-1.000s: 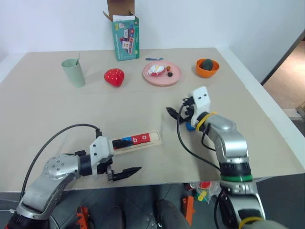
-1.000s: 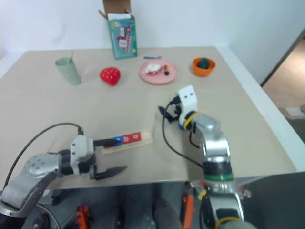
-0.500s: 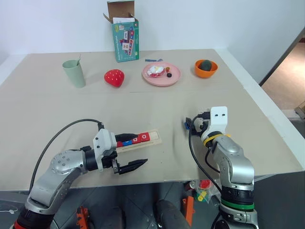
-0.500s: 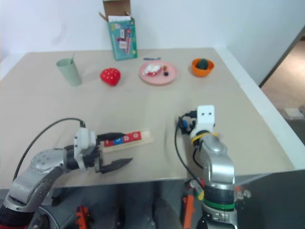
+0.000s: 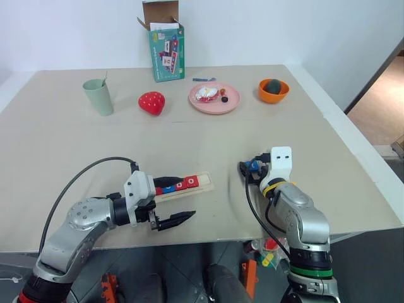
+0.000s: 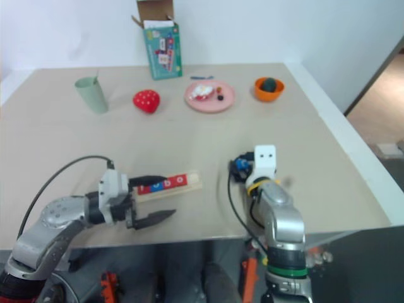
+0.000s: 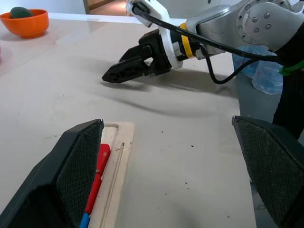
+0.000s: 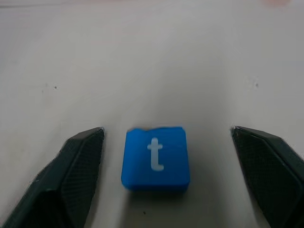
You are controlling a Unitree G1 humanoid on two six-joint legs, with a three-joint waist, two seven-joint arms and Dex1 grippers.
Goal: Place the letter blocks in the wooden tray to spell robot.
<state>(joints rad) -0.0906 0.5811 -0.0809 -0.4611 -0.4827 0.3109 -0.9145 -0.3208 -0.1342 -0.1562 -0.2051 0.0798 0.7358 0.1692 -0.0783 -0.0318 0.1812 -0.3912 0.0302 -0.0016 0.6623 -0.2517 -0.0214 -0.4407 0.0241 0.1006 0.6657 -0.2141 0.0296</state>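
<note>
Blue letter block [image 8: 156, 158], white "t" uppermost, lies flat on the bench toward its right edge, apart from the wooden tray [image 5: 203, 187] near the front edge. Right gripper [image 8: 166, 183] straddles it, fingers wide, not touching. Left gripper [image 5: 175, 201] spread wide at the tray, holding nothing.

A beige table [image 5: 189, 132] stands against a plain white wall [image 5: 252, 31] under even light; a strip of tan floor [image 5: 379, 107] and a dark doorway edge show beyond its right side.

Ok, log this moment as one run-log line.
right gripper open around blue t block on table | left gripper open beside wooden tray | tray end slot empty
</note>
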